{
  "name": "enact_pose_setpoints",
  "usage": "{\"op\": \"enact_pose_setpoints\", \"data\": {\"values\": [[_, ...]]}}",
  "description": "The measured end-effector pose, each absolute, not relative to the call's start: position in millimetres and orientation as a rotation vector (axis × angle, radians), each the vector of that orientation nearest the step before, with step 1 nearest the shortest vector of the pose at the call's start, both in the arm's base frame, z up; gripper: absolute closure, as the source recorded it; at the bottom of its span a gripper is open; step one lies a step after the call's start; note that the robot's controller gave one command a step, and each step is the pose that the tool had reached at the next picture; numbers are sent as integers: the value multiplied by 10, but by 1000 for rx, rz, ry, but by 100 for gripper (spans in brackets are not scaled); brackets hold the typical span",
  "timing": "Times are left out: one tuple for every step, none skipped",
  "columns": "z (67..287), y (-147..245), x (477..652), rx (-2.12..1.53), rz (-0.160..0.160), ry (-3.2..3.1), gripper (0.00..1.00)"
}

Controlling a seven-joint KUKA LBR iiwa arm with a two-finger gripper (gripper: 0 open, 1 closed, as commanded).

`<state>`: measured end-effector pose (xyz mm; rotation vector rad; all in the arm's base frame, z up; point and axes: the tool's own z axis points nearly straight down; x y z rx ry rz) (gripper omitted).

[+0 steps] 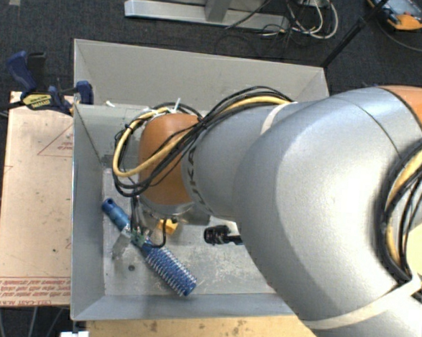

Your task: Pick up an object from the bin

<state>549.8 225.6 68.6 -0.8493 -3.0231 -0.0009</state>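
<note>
Blue hairbrush (168, 269) lies slantwise on the floor at the lower left of the bin (85, 213). Its handle points up toward the left wall and its bristled head points toward the front wall.

From where I stand the left wall is the tight side. The handle end sits near it, so any sideways drag could push the brush against the metal and wedge it there.

The gripper (135, 238) is down over the neck of the brush, where handle meets head. I cannot tell whether the fingers are wide or closed, because the wrist covers them.

A hold just off the heavier head looks chancy to me. The brush might pivot and swing on the way up, or slip out. The looped cables (124, 167) beside the orange cover (164, 164) hang close to the sloped wall and could brush it if the wrist leans left.

Further right a small black part (219, 235) lies alone on the floor, well clear of the brush. Beyond it the arm (323, 208) covers that side of the bin, so straight up looks like the freest way out.
</note>
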Motion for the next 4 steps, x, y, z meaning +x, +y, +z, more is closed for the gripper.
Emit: {"op": "enact_pose_setpoints", "data": {"values": [[691, 2256, 5500, -850, -1, -3023, 100], [696, 2256, 5500, -849, -1, -3023, 100], [802, 2255, 5499, -849, -1, -3024, 100], [1672, 2265, 5516, -845, -7, -3031, 100]]}}
